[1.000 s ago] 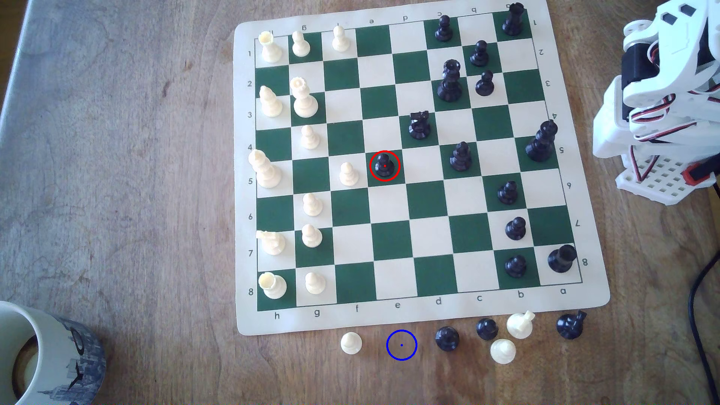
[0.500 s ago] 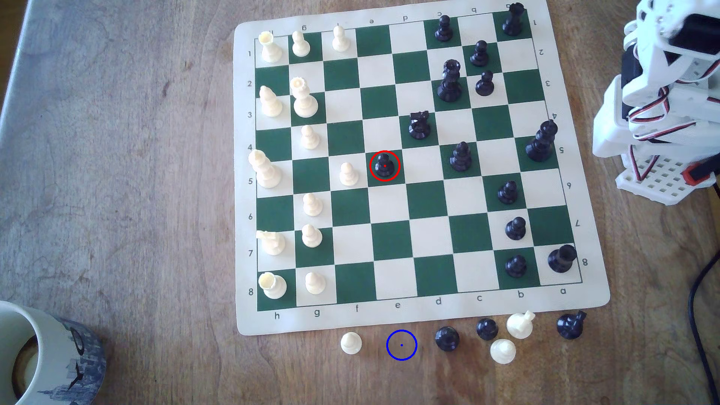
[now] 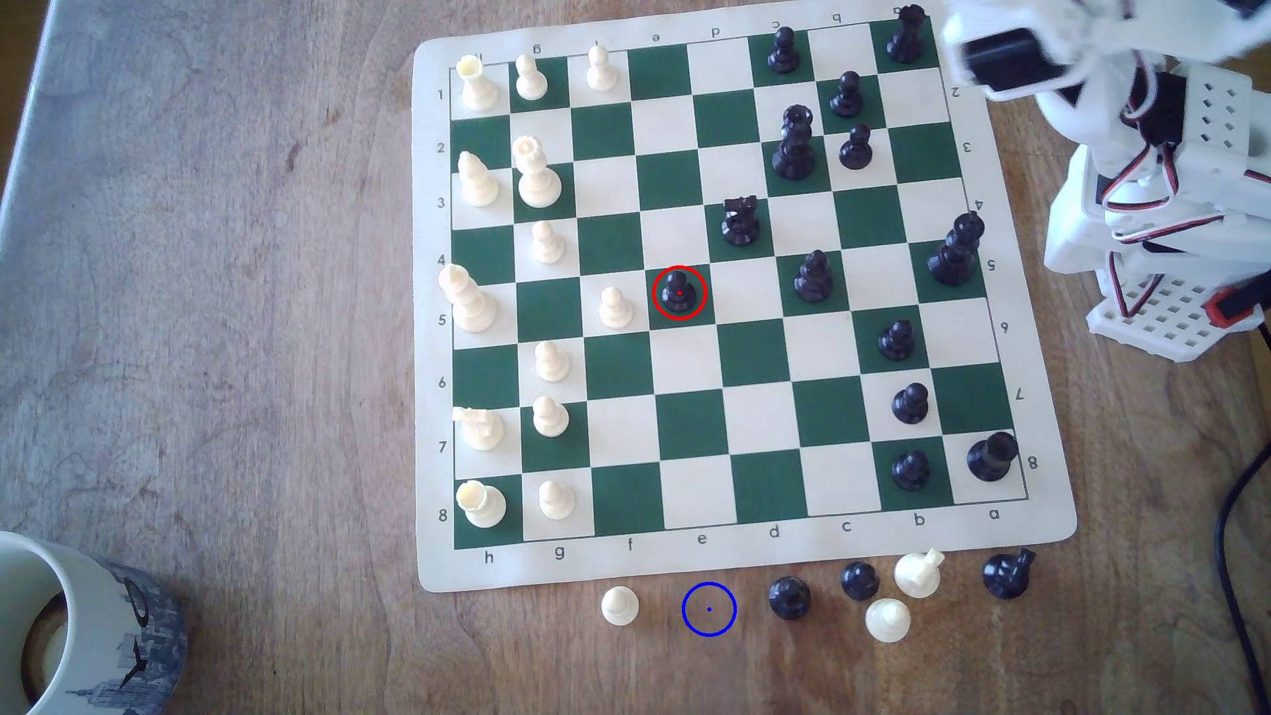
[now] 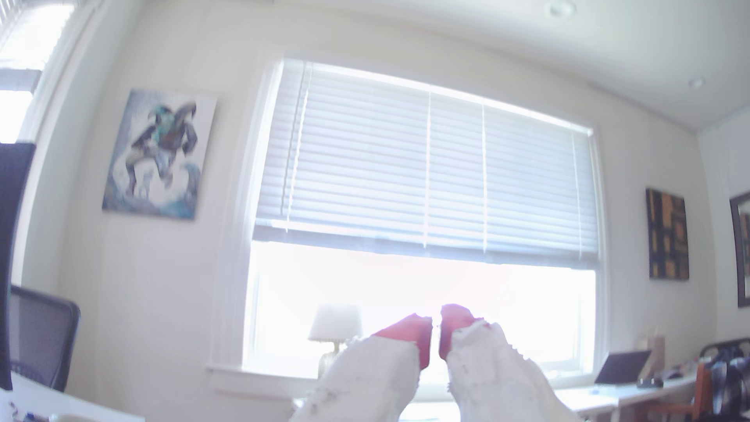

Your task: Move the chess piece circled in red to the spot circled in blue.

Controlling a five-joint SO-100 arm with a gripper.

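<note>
Mug at the exterior view's lower left, contents unclear. Black pawn stands on a green square mid-board; blue ring lies on bare bench below the board edge. Wrist view: red-tipped fingers nearly together, empty, facing a window.

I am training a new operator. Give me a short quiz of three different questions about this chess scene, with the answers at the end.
1. True or false: the circled black pawn stands on a green square.
2. The blue ring lies: A) on the board mat, B) on bare wood beside it.
3. Fill in: the gripper jaws are nearly ____, holding nothing.

Key: 1 true; 2 B; 3 shut.
</note>
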